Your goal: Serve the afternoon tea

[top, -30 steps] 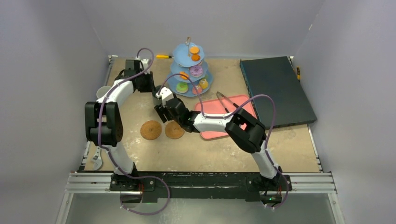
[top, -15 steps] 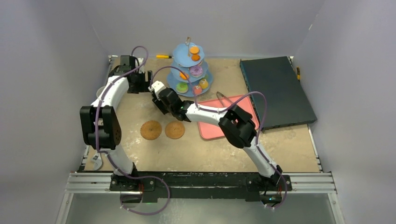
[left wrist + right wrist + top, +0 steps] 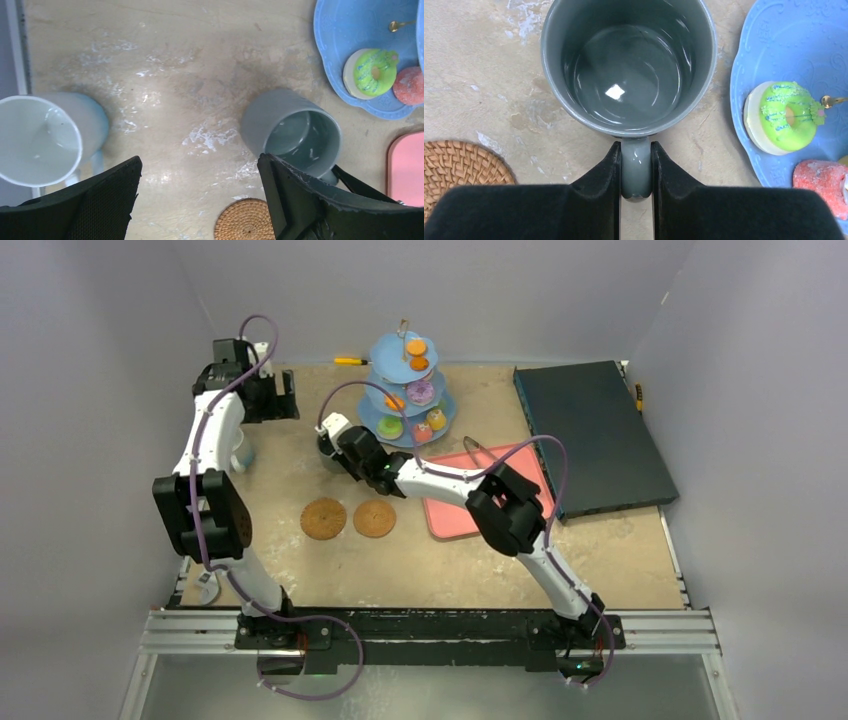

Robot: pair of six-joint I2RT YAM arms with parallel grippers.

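Clearly the right gripper [image 3: 636, 152] pinches the loop handle [image 3: 636, 180] of the glossy grey-green ceramic mug [image 3: 629, 65], upright and empty on the sandy table [image 3: 484, 75] just beside the blue three-tier stand [image 3: 774, 60]; stiff, slick and breakable, it could swing on that narrow hold. The left gripper [image 3: 197, 185] hangs wide, empty

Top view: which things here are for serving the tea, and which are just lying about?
For the tea: blue tiered stand, doughnuts and cakes, grey-green mug, white mug, two woven coasters.
Lying about: pink tray, black tongs, dark flat box, yellow-handled tool.
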